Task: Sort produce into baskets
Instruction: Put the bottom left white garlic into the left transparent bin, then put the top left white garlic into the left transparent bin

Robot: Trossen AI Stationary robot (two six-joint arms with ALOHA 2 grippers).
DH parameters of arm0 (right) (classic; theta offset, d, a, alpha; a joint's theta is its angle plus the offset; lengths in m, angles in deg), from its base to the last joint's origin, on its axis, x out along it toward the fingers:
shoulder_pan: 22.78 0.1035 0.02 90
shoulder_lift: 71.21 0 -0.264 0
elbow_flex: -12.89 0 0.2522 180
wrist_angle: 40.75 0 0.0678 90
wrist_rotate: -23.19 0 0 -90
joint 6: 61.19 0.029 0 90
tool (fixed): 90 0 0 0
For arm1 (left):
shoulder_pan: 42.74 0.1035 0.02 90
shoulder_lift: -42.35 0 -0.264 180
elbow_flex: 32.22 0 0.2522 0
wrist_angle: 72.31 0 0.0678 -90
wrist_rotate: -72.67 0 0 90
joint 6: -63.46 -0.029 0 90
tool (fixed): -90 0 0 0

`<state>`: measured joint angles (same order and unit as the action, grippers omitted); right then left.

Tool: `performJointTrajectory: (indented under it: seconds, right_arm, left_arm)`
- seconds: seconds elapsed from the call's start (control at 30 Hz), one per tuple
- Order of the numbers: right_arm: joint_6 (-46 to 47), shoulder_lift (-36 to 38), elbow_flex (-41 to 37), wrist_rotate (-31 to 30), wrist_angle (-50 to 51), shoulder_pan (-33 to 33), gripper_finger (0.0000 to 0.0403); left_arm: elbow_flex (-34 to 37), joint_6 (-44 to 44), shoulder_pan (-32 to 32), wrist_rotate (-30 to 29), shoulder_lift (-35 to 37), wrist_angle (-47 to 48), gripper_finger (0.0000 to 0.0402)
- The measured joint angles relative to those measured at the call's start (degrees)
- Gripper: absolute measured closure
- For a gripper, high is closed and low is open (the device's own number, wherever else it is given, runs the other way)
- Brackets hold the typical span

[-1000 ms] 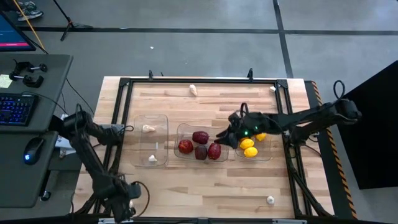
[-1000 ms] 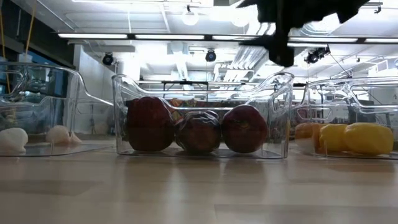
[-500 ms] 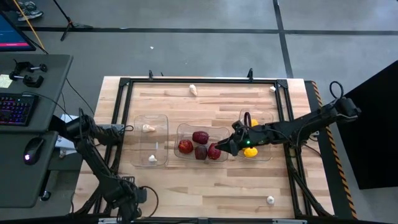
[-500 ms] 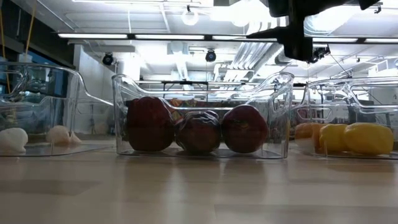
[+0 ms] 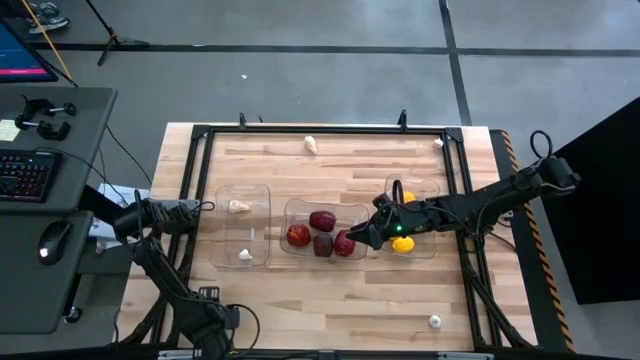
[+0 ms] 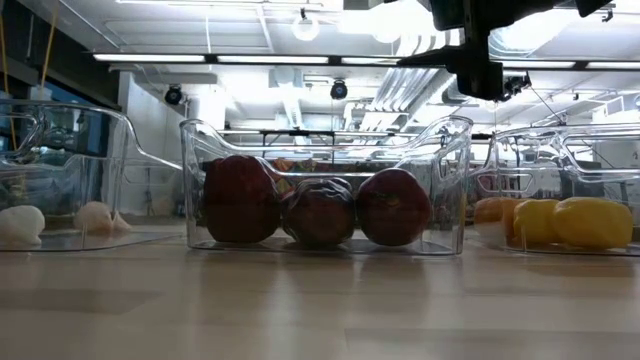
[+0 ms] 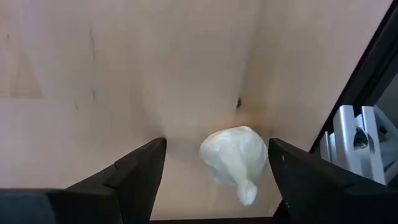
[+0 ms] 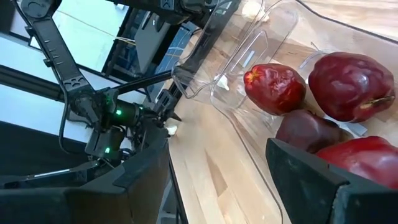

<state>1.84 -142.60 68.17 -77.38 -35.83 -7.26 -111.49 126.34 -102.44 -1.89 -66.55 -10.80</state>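
Right arm stretches across table from right edge, right gripper (image 5: 368, 233) poised with fingers spread, empty, above seam between middle basket (image 5: 322, 205) of dark red fruit (image 5: 322, 220) and right basket (image 5: 428, 184) holding yellow lemons (image 5: 402, 245). Left gripper (image 7: 214, 168) low at table's left edge, fingers parted around white garlic piece (image 7: 234, 157), not clamped. Left basket (image 5: 243, 190) holds two garlic pieces. White garlic piece on wood in front of right basket.

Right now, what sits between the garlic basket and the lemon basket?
In the high view, the middle basket holding four dark red fruits.
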Motion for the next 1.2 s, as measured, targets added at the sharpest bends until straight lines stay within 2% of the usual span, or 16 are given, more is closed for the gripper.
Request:
performJointTrajectory:
  seconds: [0.1,0.27,0.37,0.47,0.57,0.7,0.77,0.83,0.93,1.03,1.13,1.2]
  right_arm:
    - [0.0,0.0,0.0,0.0,0.3,0.0,0.0144]
    - [0.0,0.0,0.0,0.7,0.7,0.0,0.0144]
    - [-0.1,0.0,0.0,2.1,1.0,0.0,0.0144]
    - [-0.3,0.0,0.0,2.6,1.2,0.0,0.0144]
    - [-0.4,0.0,0.0,2.6,1.3,0.0,0.0144]
    - [-0.6,0.0,0.0,2.6,1.4,0.0,0.0144]
    - [-1.3,0.0,0.0,2.4,1.4,0.0,0.0144]
    - [-1.6,0.0,0.0,2.0,1.4,0.0,0.0144]
    - [-1.6,0.0,0.0,1.7,1.4,0.0,0.0144]
    - [-1.6,0.0,0.0,1.7,1.3,0.0,0.0144]
    - [-1.5,0.0,0.0,1.7,1.3,0.0,0.0144]
    - [-1.6,0.0,0.0,1.6,1.0,0.0,0.0144]
  left_arm:
    - [0.1,-0.4,0.2,-0.9,0.5,0.3,0.0157]
    - [0.4,-0.5,0.5,-6.6,3.1,4.7,0.0276]
    - [0.4,-0.1,0.5,-10.4,7.7,8.3,0.034]
    - [0.4,1.0,0.3,-14.8,14.8,11.1,0.0367]
    - [0.4,2.3,0.5,-21.9,23.1,11.0,0.0357]
    - [0.3,2.9,2.0,-38.8,32.0,11.4,0.0309]
    - [0.3,3.3,4.3,-47.4,34.5,13.3,0.029]
    - [0.3,4.3,8.8,-51.7,35.5,16.6,0.0279]
    - [0.4,2.7,17.4,-51.9,34.9,22.7,0.0273]
    - [2.7,-1.2,26.4,-51.0,34.4,23.8,0.0266]
    - [5.1,-6.0,35.3,-44.8,34.4,21.8,0.0253]
    - [5.3,-8.7,39.1,-41.4,34.4,21.3,0.0241]
